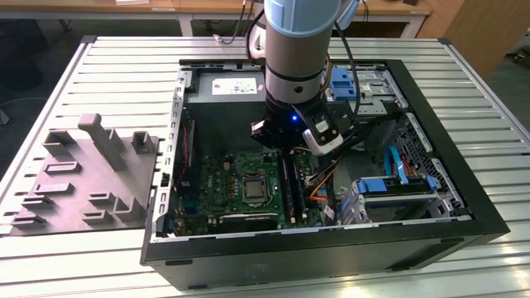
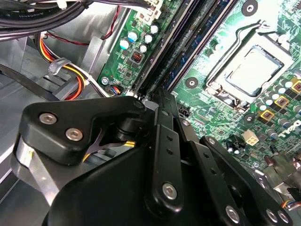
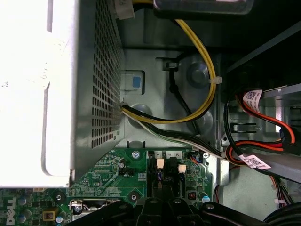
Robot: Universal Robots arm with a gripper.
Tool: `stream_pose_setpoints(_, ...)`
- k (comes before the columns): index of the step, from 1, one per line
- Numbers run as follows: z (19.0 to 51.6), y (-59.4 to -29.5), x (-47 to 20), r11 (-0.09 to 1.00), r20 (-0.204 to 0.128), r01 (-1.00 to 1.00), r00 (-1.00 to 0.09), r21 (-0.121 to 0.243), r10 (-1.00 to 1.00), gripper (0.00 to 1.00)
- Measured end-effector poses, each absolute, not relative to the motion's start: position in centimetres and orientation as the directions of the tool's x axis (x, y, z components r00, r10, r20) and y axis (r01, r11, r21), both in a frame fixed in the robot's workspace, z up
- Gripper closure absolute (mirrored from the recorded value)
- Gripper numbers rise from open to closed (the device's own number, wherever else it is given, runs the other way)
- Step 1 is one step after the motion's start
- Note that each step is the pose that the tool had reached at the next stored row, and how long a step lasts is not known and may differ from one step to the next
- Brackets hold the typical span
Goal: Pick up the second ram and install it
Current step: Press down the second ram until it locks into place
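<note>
Table (image 1: 463, 74): ribbed metal top that carries everything. It spreads out on all sides beneath the claw.
Computer case (image 1: 331, 254): black tower lying on its side with the panel off. The claw reaches down into its middle.
Arm (image 1: 294, 56): grey and pale blue column standing straight up from the claw, with a small blue light lit near its lower end.
Fixture tray (image 1: 83, 180): grey plastic with upright blocks. It sits well away from the claw, outside the case, toward the exterior view's left.
Power supply (image 1: 228, 87): grey box just behind the claw. It carries a white printed sticker (image 1: 234, 86) whose text is too small to read. Its perforated side (image 3: 94, 94) shows in the first wrist view.
Motherboard (image 2: 221, 108): green board directly under the claw. White lettering sits at its edge.
Claw (image 2: 160, 94): black linkage hanging low over the end of the memory slots. It is fully closed, but I cannot tell whether it has hold of anything.
Processor socket (image 2: 254, 70): silver frame beside the claw, just past the slots.
Second ram (image 2: 188, 47): thin dark blue-green strip on edge among the black slots, running away from the claw's tip. I cannot tell whether it is fully seated.
Cable tags (image 3: 254, 161): white barcode labels on red and black leads, near the claw.
Blue sticker (image 3: 136, 82): small square on the case wall beyond the claw, with no text legible.
</note>
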State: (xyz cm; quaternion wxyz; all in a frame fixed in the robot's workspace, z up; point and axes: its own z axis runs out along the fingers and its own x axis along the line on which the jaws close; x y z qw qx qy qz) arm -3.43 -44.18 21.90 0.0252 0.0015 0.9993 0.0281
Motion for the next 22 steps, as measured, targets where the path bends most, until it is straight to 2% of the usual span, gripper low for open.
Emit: stream_pose_setpoints(22,21.8,-44.18,-3.43,0.998,-0.05,0.002,-0.999,0.056,0.004,0.9)
